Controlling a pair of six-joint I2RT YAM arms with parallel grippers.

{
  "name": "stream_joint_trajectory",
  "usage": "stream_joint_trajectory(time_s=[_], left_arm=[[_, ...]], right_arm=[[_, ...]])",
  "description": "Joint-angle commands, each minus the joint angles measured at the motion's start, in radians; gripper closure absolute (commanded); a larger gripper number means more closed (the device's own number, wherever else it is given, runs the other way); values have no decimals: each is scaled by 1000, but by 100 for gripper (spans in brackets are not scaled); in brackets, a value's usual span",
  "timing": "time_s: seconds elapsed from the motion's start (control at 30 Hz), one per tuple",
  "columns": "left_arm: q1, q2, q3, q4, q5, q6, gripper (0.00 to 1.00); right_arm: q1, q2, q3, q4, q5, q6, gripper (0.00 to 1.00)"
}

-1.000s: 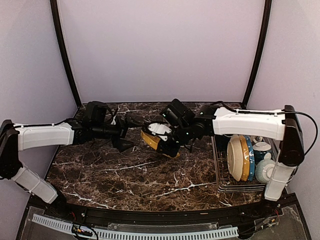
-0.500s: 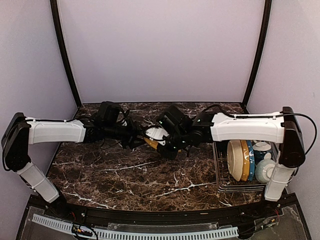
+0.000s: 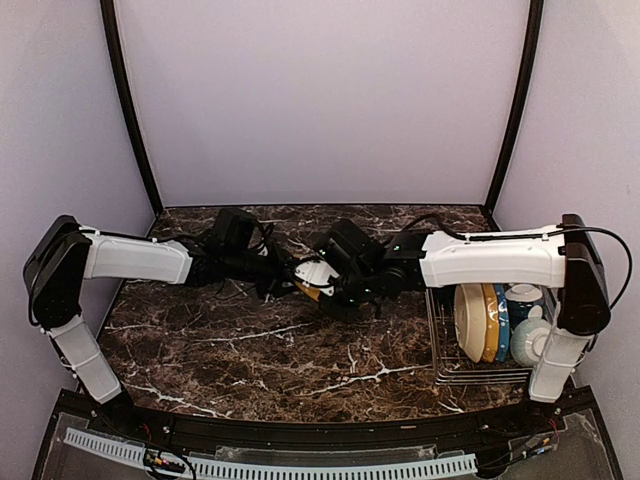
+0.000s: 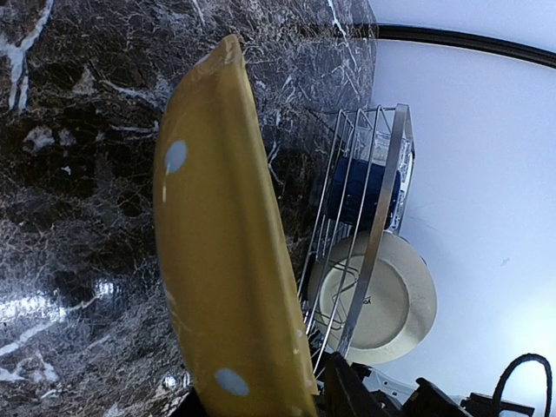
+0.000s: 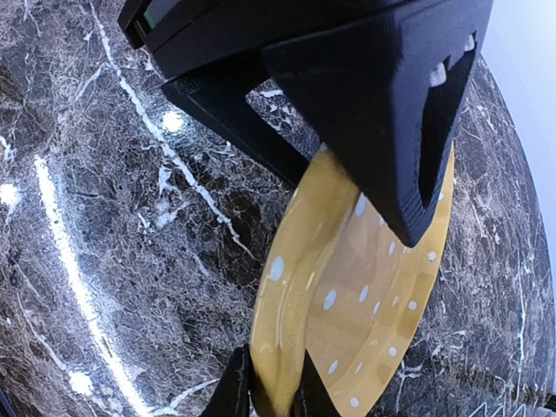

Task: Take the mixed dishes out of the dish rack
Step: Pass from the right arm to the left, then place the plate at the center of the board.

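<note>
A yellow plate with white dots is held on edge over the middle of the marble table, well left of the dish rack. The right gripper pinches its rim tight. The left gripper has its jaws straddling the opposite edge, contact impossible to tell.

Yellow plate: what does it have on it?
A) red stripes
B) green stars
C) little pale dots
C: the yellow plate has small pale dots scattered over it, with no stripes or stars.
</note>
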Motion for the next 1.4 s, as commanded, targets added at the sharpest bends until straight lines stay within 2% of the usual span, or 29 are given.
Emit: stream_joint_trajectory(time_s=[0.0, 0.1, 0.27, 0.33, 0.47, 0.5, 0.57, 0.93, 1.07, 1.17, 1.27, 1.37], left_arm=[[-8, 17, 13, 74, 27, 12, 69], [-6, 23, 9, 104, 33, 29, 79], [-3, 45, -14, 192, 53, 22, 95], [0, 60, -19, 225, 56, 16, 99], [23, 78, -34, 294, 58, 20, 99], [28, 83, -36, 306, 62, 26, 99], [43, 103, -30, 338, 75, 41, 99], [121, 320, 85, 434, 190, 39, 99], [124, 361, 154, 340, 175, 99, 89], [140, 366, 204, 168, 134, 196, 85], [166, 365, 239, 84, 97, 280, 88], [202, 368, 240, 67, 110, 292, 89]], right_arm=[[12, -13, 8, 152, 72, -24, 100], [13, -12, -2, 143, 95, -14, 100], [13, -13, -23, 119, 122, 19, 80], [9, -22, -30, 108, 123, 42, 64], [-6, -86, -56, 88, 122, 106, 17], [-10, -106, -65, 79, 129, 128, 10], [-22, -152, -79, 58, 130, 178, 3], [-183, -442, -121, -180, 101, 442, 1], [-272, -530, -114, -303, 37, 515, 1], [-318, -576, -116, -370, 16, 547, 1], [-343, -606, -133, -410, 25, 555, 1], [-366, -634, -144, -442, 34, 569, 1]])
